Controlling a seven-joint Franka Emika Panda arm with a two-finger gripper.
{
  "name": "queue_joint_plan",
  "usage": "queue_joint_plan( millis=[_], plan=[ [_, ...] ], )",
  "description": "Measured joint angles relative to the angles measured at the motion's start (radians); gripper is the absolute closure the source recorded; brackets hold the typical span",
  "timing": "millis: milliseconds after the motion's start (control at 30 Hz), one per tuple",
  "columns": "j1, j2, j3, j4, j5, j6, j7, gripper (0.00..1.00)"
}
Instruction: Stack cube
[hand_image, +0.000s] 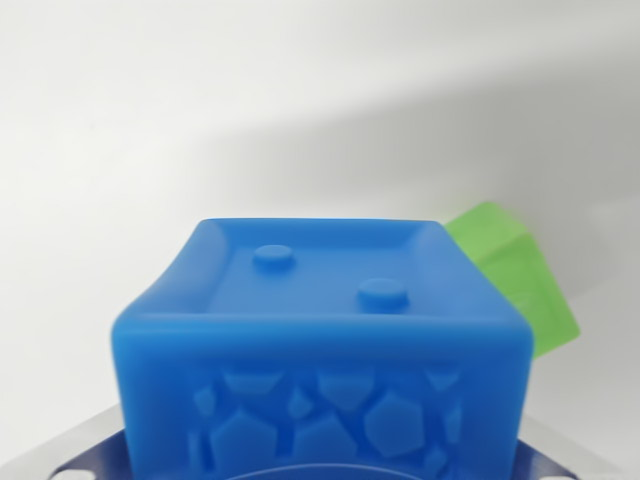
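Seemingly we are carrying the blue cube (325, 350), grip unclear, needing alignment over the green cube (515, 275) just beyond.

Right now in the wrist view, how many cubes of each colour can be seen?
Blue cube: 1
Green cube: 1, partly hidden behind the blue one
Total: 2

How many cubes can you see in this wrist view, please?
2. The blue cube fills the lower centre, close to the camera. The green cube sits behind it toward the wrist view's right, partly hidden. Others could be hidden behind the blue one.
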Motion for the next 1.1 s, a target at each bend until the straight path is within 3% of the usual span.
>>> queue_joint_plan(
  millis=[1100],
  plan=[
    [-0.036,-0.022,-0.049,-0.036,-0.009,0.012,-0.388,1.0]
  ],
)
